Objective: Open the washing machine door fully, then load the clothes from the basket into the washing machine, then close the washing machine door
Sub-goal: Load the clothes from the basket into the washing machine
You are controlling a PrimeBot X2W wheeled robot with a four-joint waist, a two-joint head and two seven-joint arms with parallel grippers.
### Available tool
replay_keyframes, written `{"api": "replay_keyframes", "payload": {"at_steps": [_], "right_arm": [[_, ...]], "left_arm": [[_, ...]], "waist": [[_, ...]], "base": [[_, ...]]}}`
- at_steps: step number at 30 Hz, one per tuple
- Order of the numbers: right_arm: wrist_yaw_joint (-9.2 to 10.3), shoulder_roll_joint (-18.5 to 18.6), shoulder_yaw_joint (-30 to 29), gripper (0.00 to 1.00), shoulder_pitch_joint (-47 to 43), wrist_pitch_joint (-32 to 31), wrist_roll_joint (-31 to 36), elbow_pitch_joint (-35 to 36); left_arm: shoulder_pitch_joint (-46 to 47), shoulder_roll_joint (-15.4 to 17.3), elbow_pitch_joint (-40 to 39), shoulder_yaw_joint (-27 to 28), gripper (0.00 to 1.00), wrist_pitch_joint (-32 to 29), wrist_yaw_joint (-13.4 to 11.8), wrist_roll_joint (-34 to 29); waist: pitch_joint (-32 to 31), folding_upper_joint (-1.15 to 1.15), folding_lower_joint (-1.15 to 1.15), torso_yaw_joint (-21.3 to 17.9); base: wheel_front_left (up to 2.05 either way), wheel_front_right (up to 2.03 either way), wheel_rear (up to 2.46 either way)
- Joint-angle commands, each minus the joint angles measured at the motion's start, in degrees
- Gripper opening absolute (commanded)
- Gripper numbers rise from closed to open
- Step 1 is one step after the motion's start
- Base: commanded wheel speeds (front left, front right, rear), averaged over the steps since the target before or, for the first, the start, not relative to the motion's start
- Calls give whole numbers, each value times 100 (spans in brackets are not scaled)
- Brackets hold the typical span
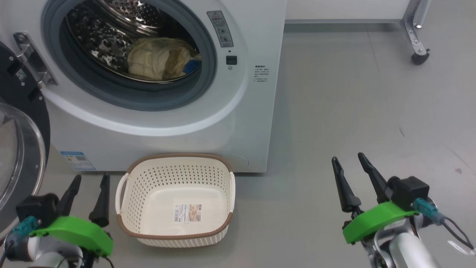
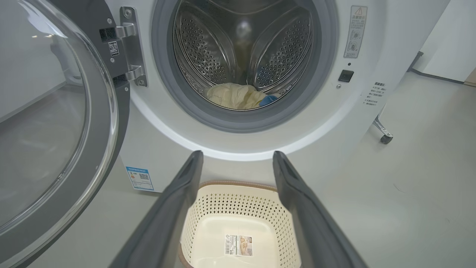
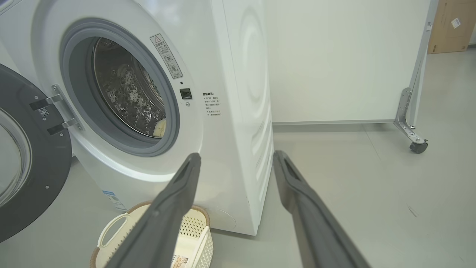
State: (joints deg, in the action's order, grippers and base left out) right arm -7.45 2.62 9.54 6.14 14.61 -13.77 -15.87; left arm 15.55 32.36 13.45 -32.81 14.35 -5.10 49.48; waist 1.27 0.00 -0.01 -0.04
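Pale grey floor (image 1: 353,93), white partition on a castor behind. On it, one washing machine (image 1: 238,123), top cut off. Just inside the drum's opening, the clothes (image 1: 156,59): pale yellow heap with a bit of blue, number of pieces impossible to tell. At left, one washing machine door (image 1: 35,111), swung wide, partly out of frame. Just before the machine, one basket (image 1: 178,157), one sticker (image 1: 187,213) on its bare bottom. Left gripper (image 1: 91,178) beside the basket, right gripper (image 1: 347,157) well apart, both spread, gripping nothing.
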Motion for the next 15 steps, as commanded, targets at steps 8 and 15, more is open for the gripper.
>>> {"api": "replay_keyframes", "payload": {"at_steps": [8, 15], "right_arm": [[-3, 26, 131, 100, -17, 39, -124, 238], [-3, 26, 107, 100, -73, 39, -177, 293]], "left_arm": [[-471, -294, -582, 986, 100, 64, -98, -1031], [-948, -813, -853, 1526, 100, 64, 23, -1770]], "waist": [[-224, 0, 1, 25], [-290, 0, 1, -17]], "base": [[0, 0, 0], [0, 0, 0]]}}
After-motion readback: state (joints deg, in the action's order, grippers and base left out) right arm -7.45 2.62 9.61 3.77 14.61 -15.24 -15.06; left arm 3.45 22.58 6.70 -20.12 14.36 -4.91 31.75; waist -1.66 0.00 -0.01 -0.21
